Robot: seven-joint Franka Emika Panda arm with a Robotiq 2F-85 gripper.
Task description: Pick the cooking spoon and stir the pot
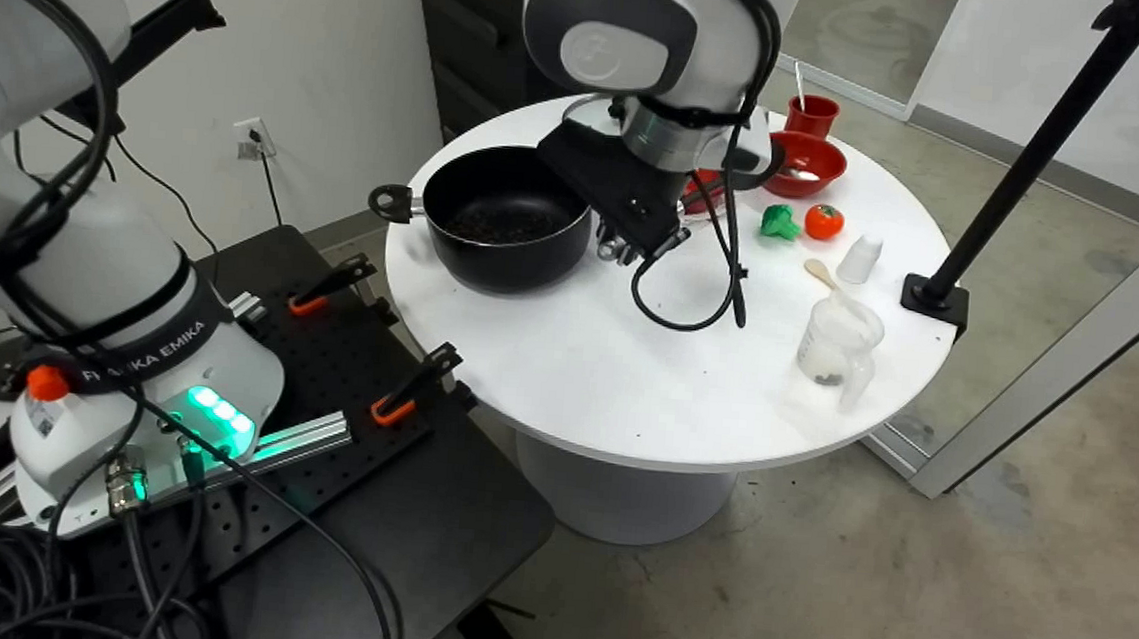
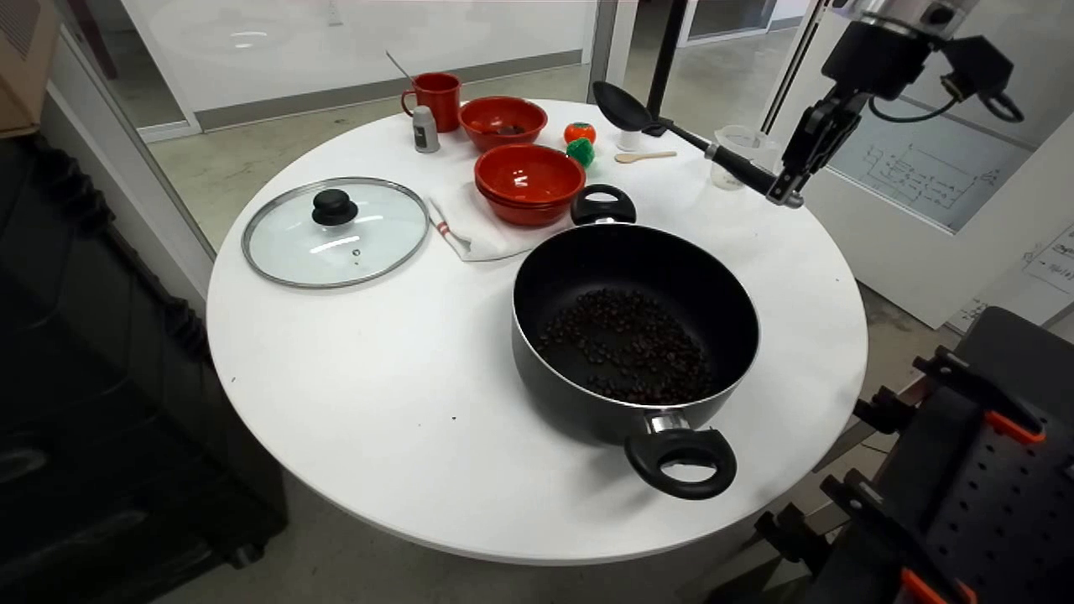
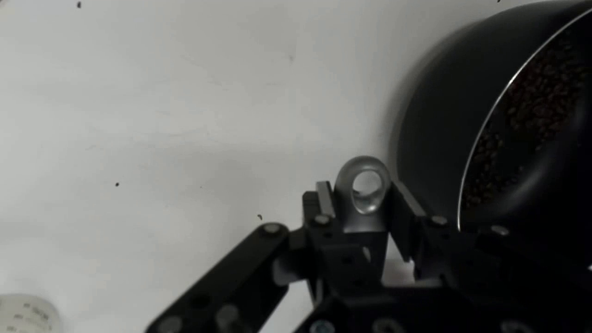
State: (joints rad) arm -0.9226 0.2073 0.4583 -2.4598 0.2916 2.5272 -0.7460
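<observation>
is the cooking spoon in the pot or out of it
Out: in an exterior view, the gripper holds the cooking spoon by its handle, with the oval head in the air, outside the pot.

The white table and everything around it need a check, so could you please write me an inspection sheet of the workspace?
Surface: white table, a few dark specks.
Pot: on the table, uncovered, dark bean-like pieces inside.
Cooking spoon: held up, outside the pot.
Clutter: includes glass lid, stacked red bowls, red mug, tomato, wooden spoon, measuring jug.
Claw: closed on the cooking spoon's handle, near its end.
Cables: black cable loop hangs from the arm; whether it touches the table is unclear.
Surroundings: dark cabinet beside the table, black pole at its edge.
People: nothing seen.
</observation>
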